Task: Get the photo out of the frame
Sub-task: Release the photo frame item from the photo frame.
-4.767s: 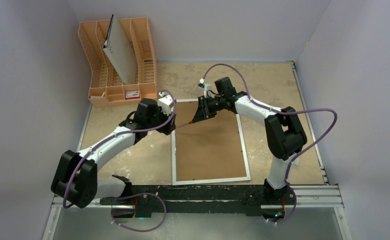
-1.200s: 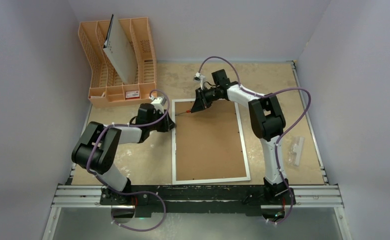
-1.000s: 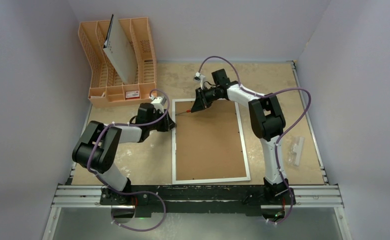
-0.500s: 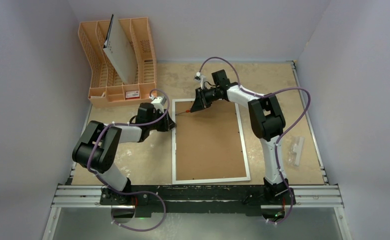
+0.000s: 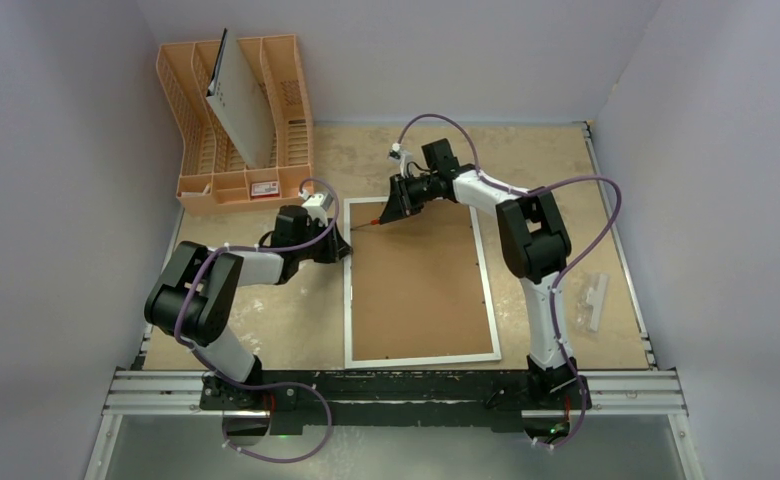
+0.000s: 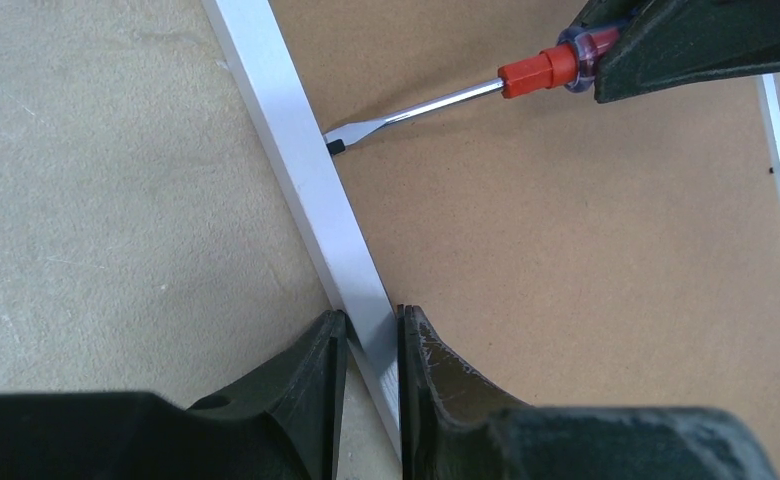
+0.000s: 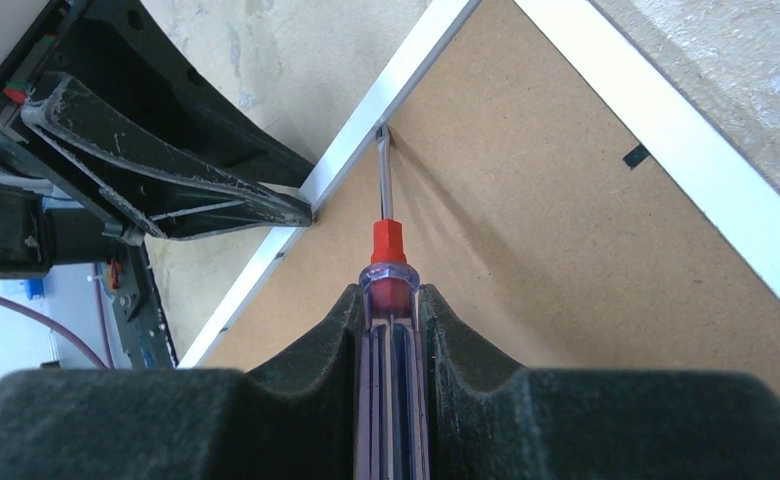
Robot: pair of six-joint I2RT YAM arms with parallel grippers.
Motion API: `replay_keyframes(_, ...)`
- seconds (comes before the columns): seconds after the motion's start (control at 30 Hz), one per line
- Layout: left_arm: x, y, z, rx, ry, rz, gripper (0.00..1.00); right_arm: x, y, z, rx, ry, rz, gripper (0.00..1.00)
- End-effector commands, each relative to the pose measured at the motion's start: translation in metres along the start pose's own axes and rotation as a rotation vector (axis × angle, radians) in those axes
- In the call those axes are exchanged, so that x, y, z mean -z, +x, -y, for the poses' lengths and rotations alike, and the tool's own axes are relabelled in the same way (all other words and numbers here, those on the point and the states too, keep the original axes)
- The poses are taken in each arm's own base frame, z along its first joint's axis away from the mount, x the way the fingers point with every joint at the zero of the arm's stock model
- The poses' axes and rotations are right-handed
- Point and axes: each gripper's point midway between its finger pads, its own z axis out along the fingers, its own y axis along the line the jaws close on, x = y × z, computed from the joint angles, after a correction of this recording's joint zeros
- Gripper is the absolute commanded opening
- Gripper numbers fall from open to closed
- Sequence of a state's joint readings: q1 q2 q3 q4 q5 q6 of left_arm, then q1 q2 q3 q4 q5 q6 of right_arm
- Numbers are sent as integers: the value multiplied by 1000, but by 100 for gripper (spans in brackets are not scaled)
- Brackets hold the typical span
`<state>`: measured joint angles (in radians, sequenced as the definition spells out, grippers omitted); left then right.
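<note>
From above, the frame (image 5: 418,284) lies flat in the middle of the bench (image 5: 556,160) with its long sides running away from the arm bases. Its brown fibreboard back faces up inside a narrow white border. That view alone shows the surroundings. An orange rack (image 5: 198,150) sits at the far left corner with a grey-white board (image 5: 238,105) leaning upright in it. A small white piece (image 5: 594,302) lies well apart near the bench's right edge. Both arms reach to the frame's far left corner, but the grips are too small there to read. The left wrist view settles one: the left fingers (image 6: 328,360) are clamped across the white border on the frame's left side, one tip outside on the bench, the other on the brown back. It also shows the screwdriver (image 6: 436,100) coming in from the upper right, its flat tip touching the inner edge of the border where white meets brown. The right wrist view settles the other: the right fingers (image 7: 428,318) are closed around the screwdriver's clear handle just behind its red collar. The bare shaft points into the seam, just beside the left arm's black fingers. Small dark tabs (image 7: 636,155) on the far border show here.
</note>
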<state>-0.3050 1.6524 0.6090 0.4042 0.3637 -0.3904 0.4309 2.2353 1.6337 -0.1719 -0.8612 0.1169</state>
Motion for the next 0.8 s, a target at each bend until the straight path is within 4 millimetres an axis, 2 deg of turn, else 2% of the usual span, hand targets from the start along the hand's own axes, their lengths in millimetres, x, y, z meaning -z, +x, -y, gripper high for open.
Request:
replay_keyframes(0.0, -4, 32, -6, -18, -5, -102, 10, -35, 1, -33, 38, 63, -11, 0)
replay_keyframes(0.27, -4, 33, -7, -24, -5, -98, 8, -46, -14, -61, 94, 153, -5, 0)
replay_keyframes(0.77, -3, 37, -8, -39, 3, -91, 5, -64, -29, -86, 291, 247, -60, 0)
